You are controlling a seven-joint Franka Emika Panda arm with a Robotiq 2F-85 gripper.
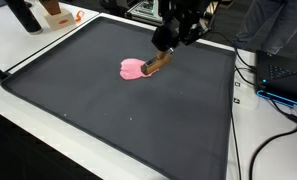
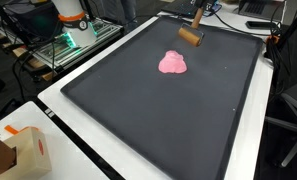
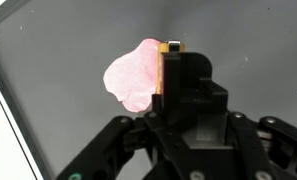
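Your fingers (image 3: 193, 95) are closed on the handle of a wooden tool (image 1: 160, 60), which slants down from them toward the dark surface (image 1: 108, 110). In the wrist view the tool (image 3: 169, 75) runs straight out ahead of the fingers, with its far end just above them near the middle of the frame. The pink lump (image 3: 136, 75) lies just beside that far end, off to one side of the tool and a little beyond the fingertips. In both exterior views the lump (image 1: 135, 68) (image 2: 172, 63) rests flat on the surface, below and forward of the fingers. In an exterior view the tool's head (image 2: 191, 38) looks slightly apart from the lump (whether the two actually touch cannot be told from these angles). Well away from the fingers, off the surface's edge, a cardboard box (image 2: 23, 150) sits in an exterior view, and cables (image 1: 273, 110) trail along the opposite side.
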